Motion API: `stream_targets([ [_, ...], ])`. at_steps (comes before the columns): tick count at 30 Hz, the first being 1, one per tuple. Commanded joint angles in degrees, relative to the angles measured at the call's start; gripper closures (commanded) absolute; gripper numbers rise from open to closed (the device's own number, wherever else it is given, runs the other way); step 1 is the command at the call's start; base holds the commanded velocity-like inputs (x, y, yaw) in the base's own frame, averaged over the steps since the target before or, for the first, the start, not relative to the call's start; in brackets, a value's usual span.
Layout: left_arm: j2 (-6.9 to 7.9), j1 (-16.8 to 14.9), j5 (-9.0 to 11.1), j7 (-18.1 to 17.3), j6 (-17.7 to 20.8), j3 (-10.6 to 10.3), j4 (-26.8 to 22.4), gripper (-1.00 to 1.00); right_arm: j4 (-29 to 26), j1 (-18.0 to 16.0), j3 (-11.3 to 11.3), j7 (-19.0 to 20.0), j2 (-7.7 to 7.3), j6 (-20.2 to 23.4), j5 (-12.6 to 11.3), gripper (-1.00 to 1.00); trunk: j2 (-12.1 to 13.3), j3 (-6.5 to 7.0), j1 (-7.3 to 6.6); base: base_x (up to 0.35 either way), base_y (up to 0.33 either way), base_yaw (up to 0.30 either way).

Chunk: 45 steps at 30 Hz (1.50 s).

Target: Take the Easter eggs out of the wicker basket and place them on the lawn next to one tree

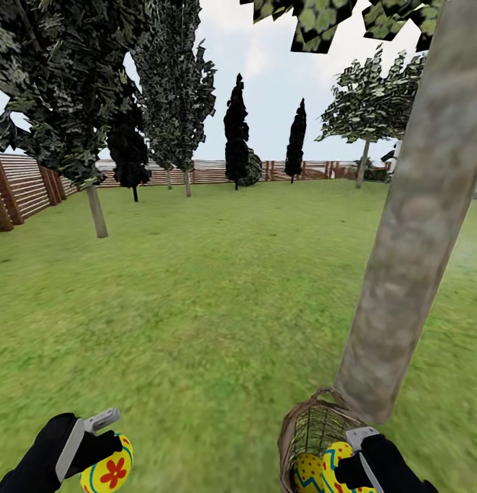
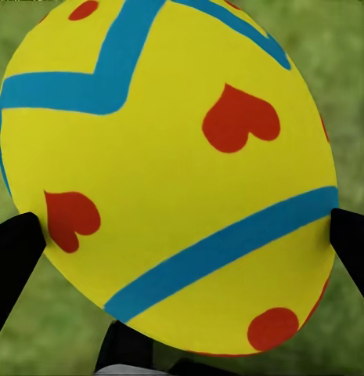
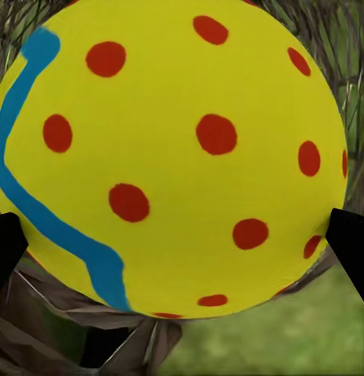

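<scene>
Left gripper (image 1: 105, 448) clamped on flower egg (image 1: 109, 467) over grass (image 1: 211, 329). Right gripper (image 1: 347, 460) clamped on spotted egg (image 1: 337, 465) inside basket (image 1: 313, 418). Tree trunk (image 1: 416, 226) just behind basket, nearer right arm.

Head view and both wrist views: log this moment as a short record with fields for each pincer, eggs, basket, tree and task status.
left pincer: shut on flower egg, over the lawn
right pincer: shut on dotted egg, at the basket
third egg: in the basket, beside the dotted egg
basket: on the lawn, at the foot of the tree trunk
status: no egg set on the grass yet
</scene>
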Motion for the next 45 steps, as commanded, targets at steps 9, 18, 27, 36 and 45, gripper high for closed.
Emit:
stream_targets([
  [9, -0.02, 0.0, 0.3, -0.4, 0.3, 0.2, -0.1, 1.0, -0.1, 0.0, 0.1, 0.3, -0.05, 0.2, 0.5, 1.0, 3.6, 1.56, -1.99, 0.0, 0.189, -0.001],
  [18, -0.42, 0.0, 0.1, -0.1, 0.1, -0.2, -0.1, 1.0, -0.1, 0.0, 0.0, 0.5, -0.18, 0.3, 0.0, 1.0, 7.2, 3.34, -3.97, 0.0, 0.331, -0.208],
  [27, -0.39, 0.0, 0.2, -0.1, 0.1, -0.1, -0.1, 1.0, -0.1, 0.0, 0.1, 0.3, -0.09, 0.3, 0.5, 1.0, 10.8, 4.96, -5.94, 0.011, 0.332, -0.013],
  [36, -0.32, 0.0, 0.2, -0.1, 0.1, 0.0, -0.1, 1.0, -0.1, 0.0, 0.2, 0.4, -0.04, 0.3, 0.6, 1.0, 14.4, 6.57, -7.92, 0.106, 0.331, 0.0],
  [45, -0.38, 0.0, 0.2, -0.1, 0.0, -0.1, 0.0, 1.0, -0.2, 0.0, 0.1, 0.5, -0.11, 0.3, 0.7, 1.0, 18.0, 8.28, -9.9, 0.137, 0.324, -0.166],
])
